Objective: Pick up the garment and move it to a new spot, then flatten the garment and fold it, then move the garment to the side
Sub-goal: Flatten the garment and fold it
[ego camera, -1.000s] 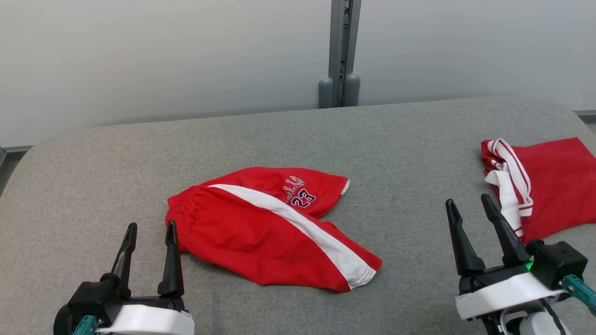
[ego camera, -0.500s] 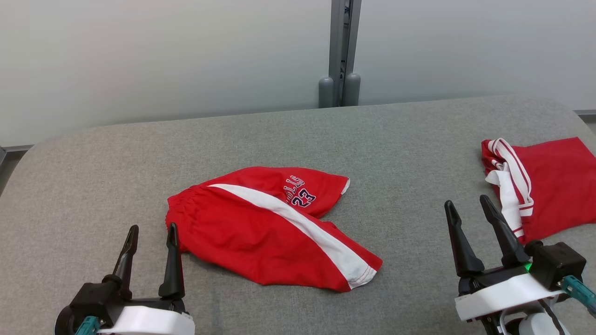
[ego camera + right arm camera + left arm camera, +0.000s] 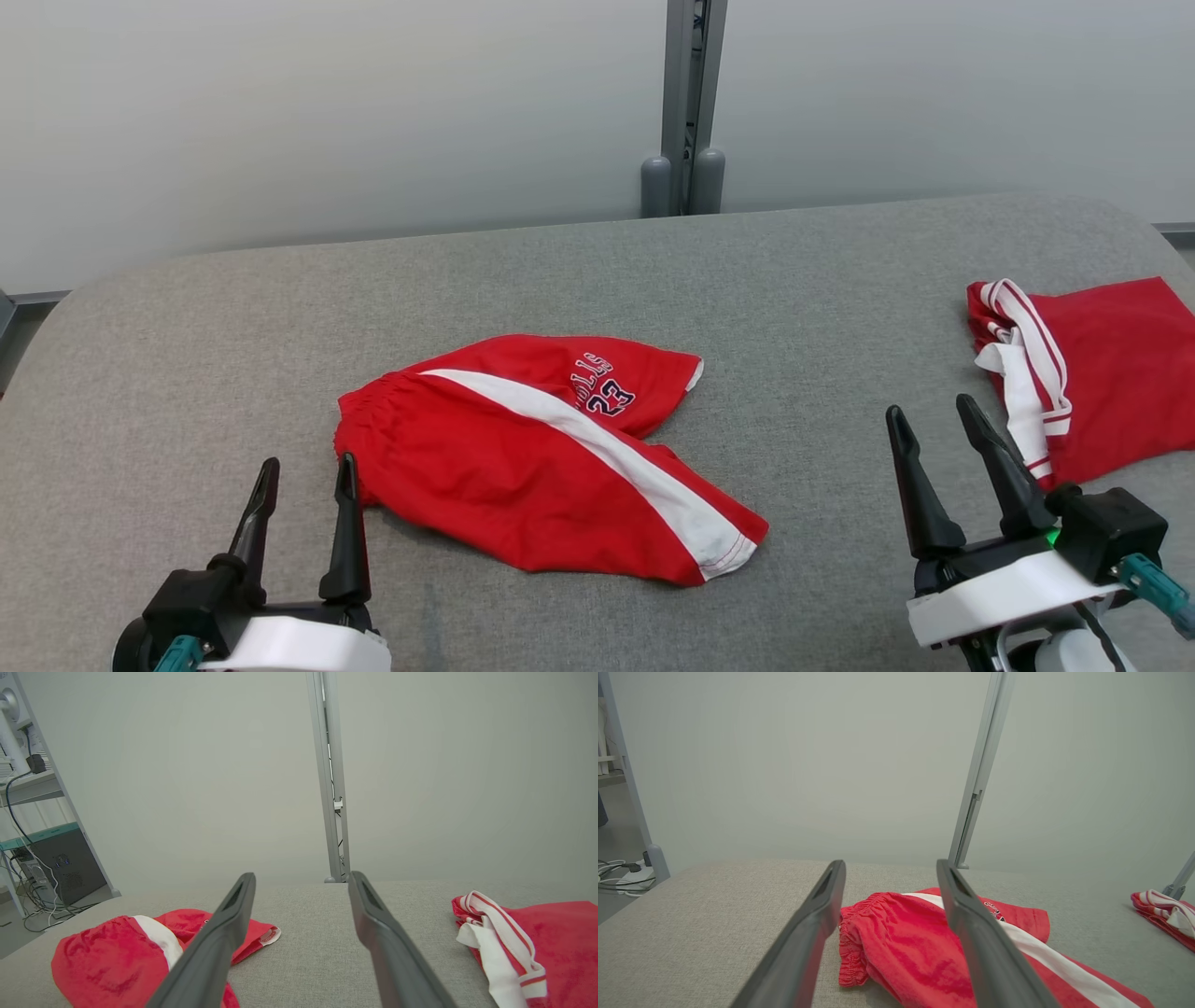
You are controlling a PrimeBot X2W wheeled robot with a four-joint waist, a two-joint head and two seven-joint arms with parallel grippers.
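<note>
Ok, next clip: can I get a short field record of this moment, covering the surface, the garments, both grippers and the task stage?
surface: grey padded table
centre garment: red shorts, white stripe, number 23, lying rumpled and unfolded
other garment: red and white garment at the table's right edge
left gripper: open, empty, close to the waistband end of the shorts
right gripper: open, empty, beside the other garment
task stage: nothing picked up yet

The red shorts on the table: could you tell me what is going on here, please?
A two-armed robot faces the red shorts, which lie crumpled and untouched on the grey table. Its left gripper hovers open beside the waistband; its right gripper is open too, near a second red garment at the right edge.
</note>
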